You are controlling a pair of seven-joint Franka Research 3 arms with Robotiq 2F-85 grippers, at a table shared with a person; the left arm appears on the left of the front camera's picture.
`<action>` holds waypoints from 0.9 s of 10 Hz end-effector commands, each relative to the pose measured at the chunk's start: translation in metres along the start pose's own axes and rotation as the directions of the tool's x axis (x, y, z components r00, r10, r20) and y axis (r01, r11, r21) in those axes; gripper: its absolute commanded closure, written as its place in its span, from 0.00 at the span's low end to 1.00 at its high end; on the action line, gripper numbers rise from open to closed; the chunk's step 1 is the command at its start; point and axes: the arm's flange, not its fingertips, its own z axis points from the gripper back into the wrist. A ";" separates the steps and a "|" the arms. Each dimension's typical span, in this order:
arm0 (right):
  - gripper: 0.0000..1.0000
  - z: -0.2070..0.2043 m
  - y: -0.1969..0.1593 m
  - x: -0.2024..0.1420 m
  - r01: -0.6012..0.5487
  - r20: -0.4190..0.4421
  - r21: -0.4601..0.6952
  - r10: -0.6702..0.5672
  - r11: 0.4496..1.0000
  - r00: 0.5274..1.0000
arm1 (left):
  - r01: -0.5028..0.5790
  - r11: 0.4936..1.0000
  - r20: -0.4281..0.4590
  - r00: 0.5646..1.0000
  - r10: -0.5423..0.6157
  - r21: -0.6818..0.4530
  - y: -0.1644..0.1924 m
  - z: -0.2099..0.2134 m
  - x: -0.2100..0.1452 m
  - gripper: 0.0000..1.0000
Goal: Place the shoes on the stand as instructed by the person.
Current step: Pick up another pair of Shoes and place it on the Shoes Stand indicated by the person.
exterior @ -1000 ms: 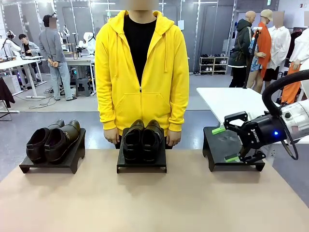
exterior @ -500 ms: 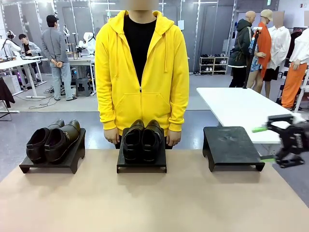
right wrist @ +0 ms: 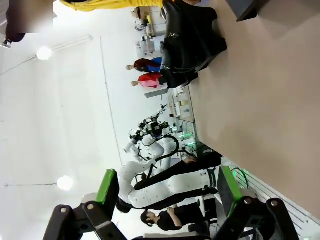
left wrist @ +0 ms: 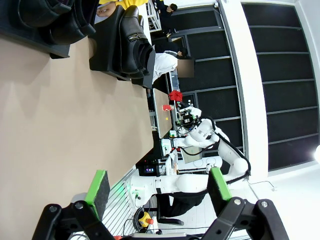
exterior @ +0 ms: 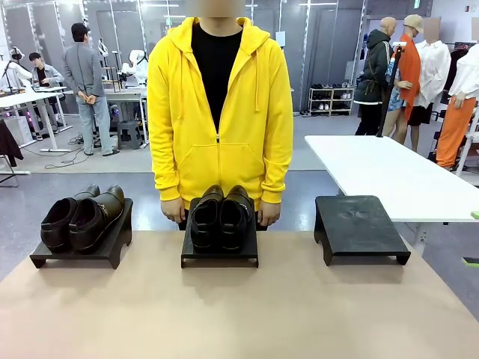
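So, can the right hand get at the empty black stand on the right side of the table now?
Probably yes. The empty black stand has nothing on it and nothing in front of it; the right hand is open and holds nothing, though it sits off past the table's right edge.

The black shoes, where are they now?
In the front view, the black shoes sit on the middle stand, directly before the person, between the brown pair's stand and the bare right stand.

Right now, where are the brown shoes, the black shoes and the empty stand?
brown shoes (exterior: 81, 217), front view, upper of the nearer shoe.
black shoes (exterior: 220, 215), front view, between the pair's toes.
empty stand (exterior: 358, 226), front view, bare top surface.
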 end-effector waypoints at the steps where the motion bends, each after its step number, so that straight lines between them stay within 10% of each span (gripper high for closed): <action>1: 0.00 0.007 -0.009 0.022 -0.001 -0.020 0.037 0.002 0.999 1.000 | 0.012 1.000 -0.003 1.000 -0.012 -0.012 -0.002 0.000 -0.003 0.00; 9: 0.00 0.006 -0.011 0.009 0.014 -0.006 0.017 -0.014 1.000 1.000 | 0.012 1.000 -0.003 1.000 -0.012 -0.012 -0.002 0.000 -0.003 0.00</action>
